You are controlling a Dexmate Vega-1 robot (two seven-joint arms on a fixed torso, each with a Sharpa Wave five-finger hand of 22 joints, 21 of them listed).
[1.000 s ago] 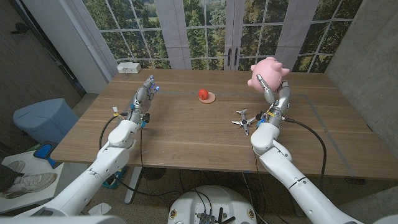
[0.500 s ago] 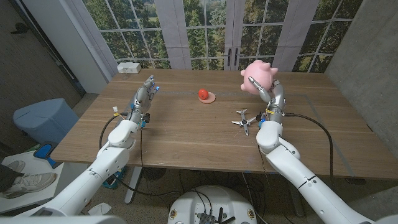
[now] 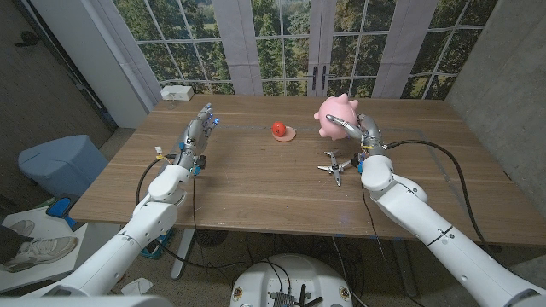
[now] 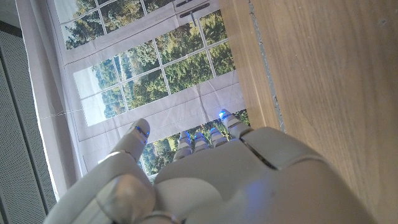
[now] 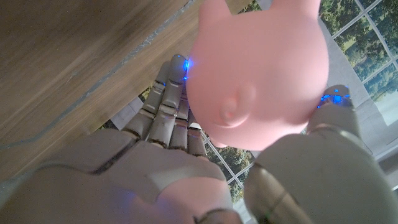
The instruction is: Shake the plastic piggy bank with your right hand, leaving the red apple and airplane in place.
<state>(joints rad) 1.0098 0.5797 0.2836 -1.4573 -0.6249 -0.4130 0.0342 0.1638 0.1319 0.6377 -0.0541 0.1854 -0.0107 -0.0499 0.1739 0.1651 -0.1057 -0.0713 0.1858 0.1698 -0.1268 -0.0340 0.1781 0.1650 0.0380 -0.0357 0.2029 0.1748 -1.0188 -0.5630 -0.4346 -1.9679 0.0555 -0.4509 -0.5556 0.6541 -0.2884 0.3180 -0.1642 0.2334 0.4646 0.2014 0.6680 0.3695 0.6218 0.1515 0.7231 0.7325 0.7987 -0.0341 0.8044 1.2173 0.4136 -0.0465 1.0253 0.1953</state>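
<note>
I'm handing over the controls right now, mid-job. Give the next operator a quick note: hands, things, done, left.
Right hand grips the pink piggy bank, held up off the table.
Left hand holds nothing, near the table's far left.
Apple sits mid-table; toy airplane lies below the raised bank. Both untouched.
Done: bank picked up.
Left: finish the shake, set it down clear of the airplane.

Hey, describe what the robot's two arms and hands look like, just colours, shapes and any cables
Both arms have glossy white, rounded shell segments. The left hand and right hand are light grey with slim jointed fingers, and small blue lights glow at the fingertips. Black cables loop loosely from each forearm, the right one arcing wide over the wooden table.
</note>
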